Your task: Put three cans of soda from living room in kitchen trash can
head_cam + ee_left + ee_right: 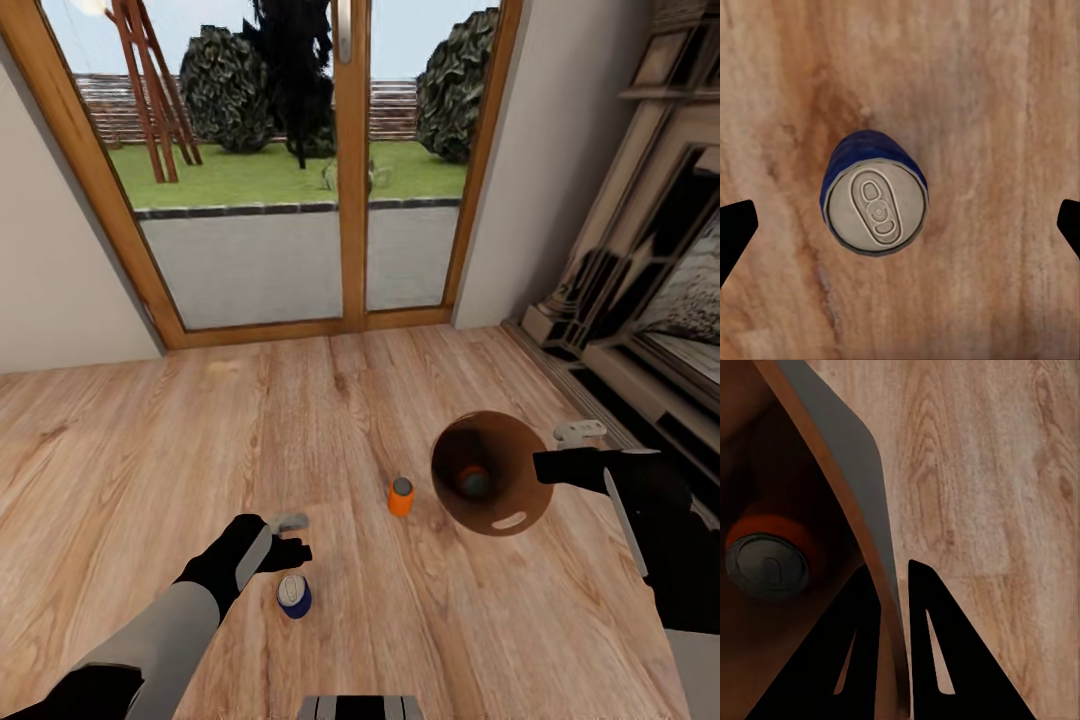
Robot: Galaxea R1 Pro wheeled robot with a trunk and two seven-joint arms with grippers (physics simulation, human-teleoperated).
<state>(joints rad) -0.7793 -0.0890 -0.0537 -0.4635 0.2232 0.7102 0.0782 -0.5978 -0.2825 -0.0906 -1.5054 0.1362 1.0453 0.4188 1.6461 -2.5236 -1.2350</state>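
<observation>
Soda cans: one lies in the bin, pinched at its rim by the right hand; blue can under the spread left hand and orange can remain on the floor.

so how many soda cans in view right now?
3: blue can upright on the floor under the open left gripper, orange can standing mid-floor, one can inside the bin the right gripper holds.
</observation>
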